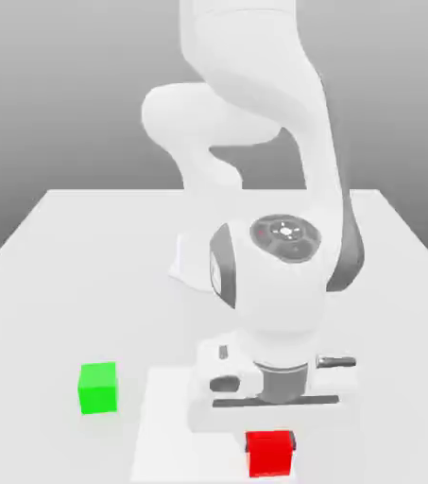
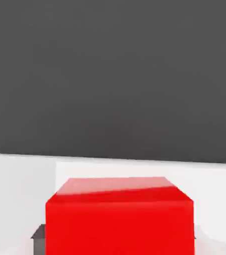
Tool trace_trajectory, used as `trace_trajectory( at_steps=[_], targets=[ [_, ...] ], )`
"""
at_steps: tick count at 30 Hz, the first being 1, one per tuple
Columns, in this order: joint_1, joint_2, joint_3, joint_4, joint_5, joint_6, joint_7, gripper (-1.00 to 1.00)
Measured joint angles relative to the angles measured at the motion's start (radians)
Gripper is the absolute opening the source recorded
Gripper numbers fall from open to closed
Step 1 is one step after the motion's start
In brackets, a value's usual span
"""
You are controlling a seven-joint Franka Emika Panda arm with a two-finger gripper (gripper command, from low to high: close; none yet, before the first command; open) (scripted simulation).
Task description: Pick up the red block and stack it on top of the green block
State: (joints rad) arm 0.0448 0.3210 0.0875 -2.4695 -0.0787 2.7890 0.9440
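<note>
The red block (image 1: 270,454) sits near the front of the white table (image 1: 57,284), right under the arm's hand. My gripper (image 1: 270,439) is lowered over it, with a dark finger tight against each side, shut on the block. In the hand view the red block (image 2: 118,219) looms close, and a grey fingertip (image 2: 38,234) presses its side. The green block (image 1: 97,388) stands alone on the table, toward the exterior view's left of the red block and a little farther back. Nothing is on top of it.
The arm's large white body (image 1: 274,274) rises over the middle of the table, behind the gripper. Bare table lies between the two blocks.
</note>
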Motion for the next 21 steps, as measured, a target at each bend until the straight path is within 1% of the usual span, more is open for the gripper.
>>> trace_trajectory(
  at_steps=[3,6,7,11,13,17,18,21],
  targets=[
    [-0.013,-0.103,0.009,-0.020,0.027,-0.083,-0.016,-1.00],
    [-0.083,-0.198,-0.070,-0.092,0.040,-0.106,0.031,-1.00],
    [-0.119,-0.229,-0.099,-0.118,0.042,-0.110,0.051,-1.00],
    [-0.336,-0.367,-0.196,-0.239,0.049,-0.126,0.147,-1.00],
    [-0.360,-0.370,-0.210,-0.270,0.061,-0.098,0.164,-1.00],
    [-0.370,-0.248,-0.194,-0.274,0.105,0.028,0.142,-1.00],
    [-0.374,-0.213,-0.188,-0.273,0.117,0.061,0.133,1.00],
    [-0.374,-0.213,-0.188,-0.273,0.117,0.061,0.133,1.00]
  ],
)
